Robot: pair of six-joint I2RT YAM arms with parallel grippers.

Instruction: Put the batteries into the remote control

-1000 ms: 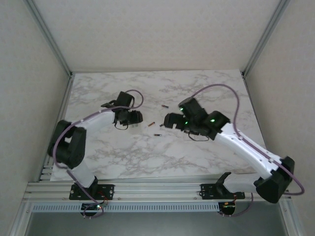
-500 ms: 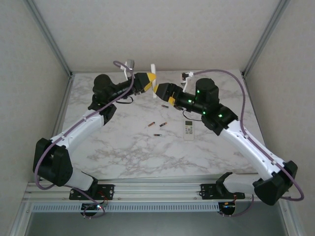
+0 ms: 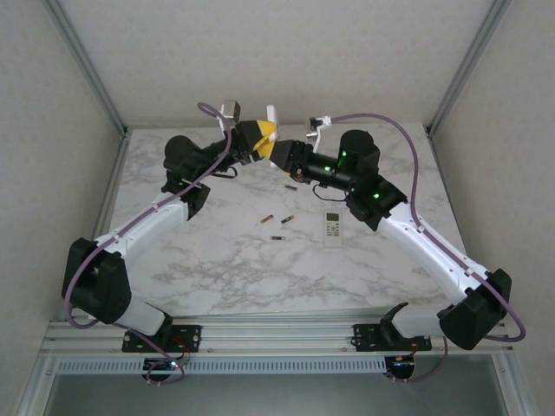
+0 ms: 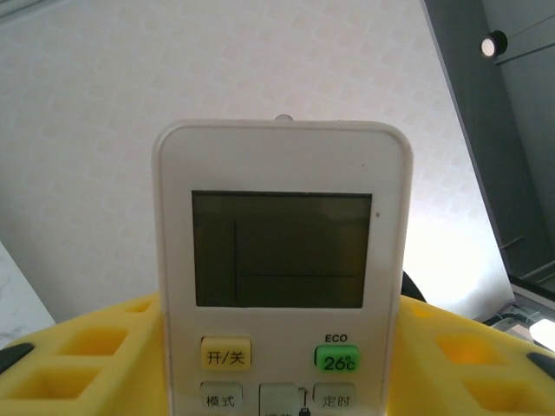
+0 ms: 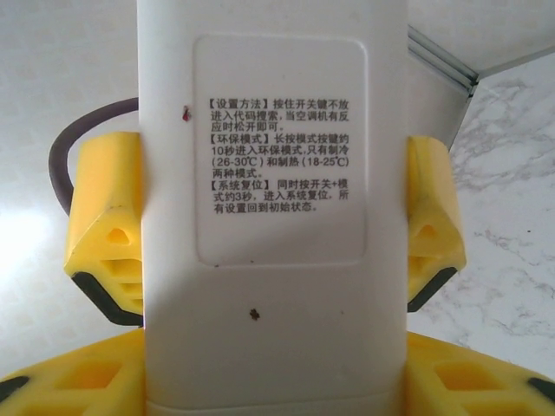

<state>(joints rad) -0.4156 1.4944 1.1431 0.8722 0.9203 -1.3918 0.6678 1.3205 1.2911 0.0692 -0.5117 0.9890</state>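
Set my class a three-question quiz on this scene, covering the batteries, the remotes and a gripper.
1. How many batteries lie on the table?
2. True or false: the left gripper holds a remote whose screen faces that arm's wrist camera.
3. Where is the other remote? A: flat on the table, right of the batteries. B: at the table's near left corner. C: on top of the batteries.
Key: 1: four. 2: true. 3: A.

Left arm (image 3: 143,224), right arm (image 3: 427,245) lifted off table (image 3: 217,269), right jaws closed onto remote (image 5: 273,173)
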